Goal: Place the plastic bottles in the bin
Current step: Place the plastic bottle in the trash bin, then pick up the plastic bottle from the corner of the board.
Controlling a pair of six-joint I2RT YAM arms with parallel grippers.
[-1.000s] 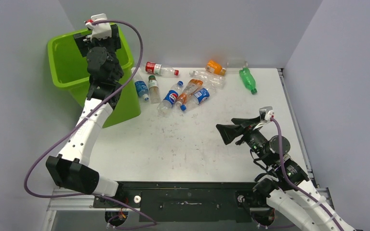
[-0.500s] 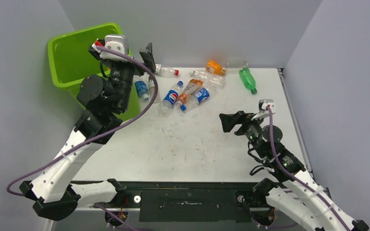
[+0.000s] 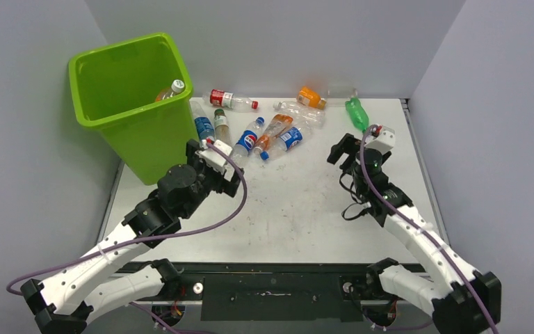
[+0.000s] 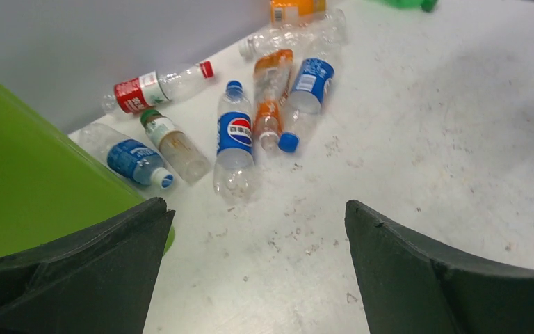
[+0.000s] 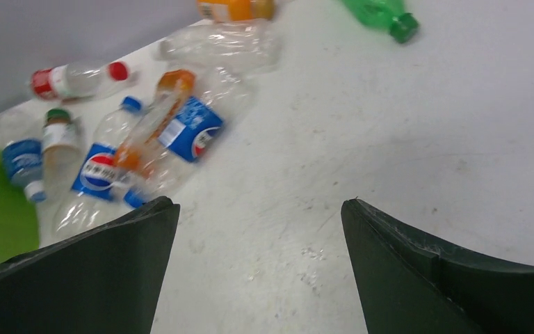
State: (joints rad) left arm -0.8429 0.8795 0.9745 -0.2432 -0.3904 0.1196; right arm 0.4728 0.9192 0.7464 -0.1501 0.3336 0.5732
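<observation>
The lime-green bin [image 3: 94, 120] stands at the far left, with one bottle [image 3: 169, 89] lying inside it. Several plastic bottles lie on the table right of it: a red-label one [image 3: 229, 99], a Pepsi one [image 3: 248, 141], a crushed orange one [image 3: 272, 131], an orange one [image 3: 311, 97] and a green one [image 3: 357, 115]. My left gripper [image 3: 214, 167] is open and empty, well above the table beside the bin's front corner, with the Pepsi bottle [image 4: 234, 139] ahead of it. My right gripper [image 3: 343, 149] is open and empty, just below the green bottle [image 5: 382, 14].
Grey walls close in the table at the back and on both sides. The bin's wall [image 4: 28, 181] sits close against my left gripper's left finger. A blue-label bottle [image 3: 204, 128] and a green-capped one [image 3: 221, 126] lie right against the bin.
My left arm has swung from above the bin down to well above the table in front of it, and a bottle now shows inside the bin. My right arm has reached forward towards the green bottle.
</observation>
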